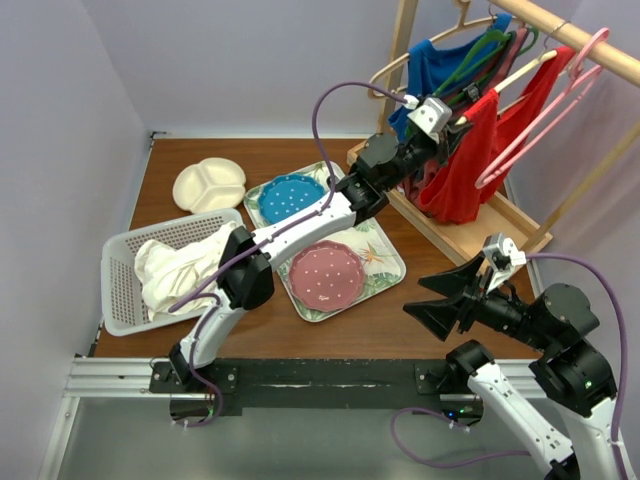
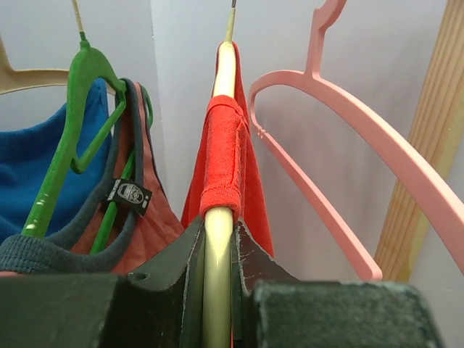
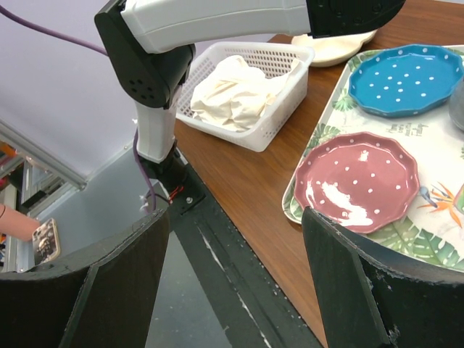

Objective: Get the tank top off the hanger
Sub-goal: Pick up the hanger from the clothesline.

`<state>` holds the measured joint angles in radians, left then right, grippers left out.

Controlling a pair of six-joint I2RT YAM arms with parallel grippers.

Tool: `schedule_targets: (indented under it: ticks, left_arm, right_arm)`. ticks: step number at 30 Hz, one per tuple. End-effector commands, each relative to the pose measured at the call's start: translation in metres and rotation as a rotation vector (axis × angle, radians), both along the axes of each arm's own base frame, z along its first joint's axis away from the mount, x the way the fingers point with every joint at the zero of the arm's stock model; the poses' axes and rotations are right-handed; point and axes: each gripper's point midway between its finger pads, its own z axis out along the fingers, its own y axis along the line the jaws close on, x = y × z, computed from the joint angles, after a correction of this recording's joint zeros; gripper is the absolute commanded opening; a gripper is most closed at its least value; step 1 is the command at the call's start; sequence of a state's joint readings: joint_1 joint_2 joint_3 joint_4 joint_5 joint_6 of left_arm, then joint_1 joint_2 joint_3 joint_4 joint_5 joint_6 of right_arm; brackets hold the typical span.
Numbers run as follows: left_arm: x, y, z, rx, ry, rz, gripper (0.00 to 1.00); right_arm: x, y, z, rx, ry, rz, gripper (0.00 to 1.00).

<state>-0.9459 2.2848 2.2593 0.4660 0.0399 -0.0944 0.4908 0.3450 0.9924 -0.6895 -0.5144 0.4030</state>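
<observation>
The red tank top (image 1: pixel 465 170) hangs on a pale wooden hanger (image 1: pixel 520 72) on the clothes rack. My left gripper (image 1: pixel 452 122) reaches up to it. In the left wrist view the left gripper (image 2: pixel 217 250) is shut on the hanger's pale arm (image 2: pixel 217 239), just below the red strap (image 2: pixel 225 152) that wraps over it. My right gripper (image 1: pixel 432 297) is open and empty, high over the table's near right edge, well apart from the rack; in the right wrist view (image 3: pixel 235 217) it faces the table's front edge.
The rack rail (image 1: pixel 560 25) also holds a pink empty hanger (image 2: pixel 341 138), a green hanger (image 2: pixel 80 123), a blue top (image 2: pixel 29 181) and a rust top (image 2: pixel 148 228). A tray (image 1: pixel 385 270) holds a pink plate (image 1: pixel 325 275) and a blue plate (image 1: pixel 290 198). A basket (image 1: pixel 125 300) holds white cloth (image 1: pixel 180 265).
</observation>
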Motion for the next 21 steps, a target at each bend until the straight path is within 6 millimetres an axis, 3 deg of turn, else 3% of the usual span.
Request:
schedule_targets:
  ticks: [1, 9, 21]
  left_arm:
    - [-0.026, 0.046, 0.103, -0.272, -0.130, 0.034, 0.00]
    - [-0.031, 0.057, 0.129, -0.370, -0.162, 0.033, 0.00]
    - [-0.042, 0.063, 0.141, -0.384, -0.211, 0.009, 0.00]
  right_arm:
    - [0.005, 0.001, 0.007, 0.010, -0.014, -0.011, 0.77]
    - [0.005, 0.000, 0.009, 0.004, -0.017, -0.012, 0.77]
    - [0.007, 0.003, 0.011, 0.011, -0.013, -0.007, 0.77]
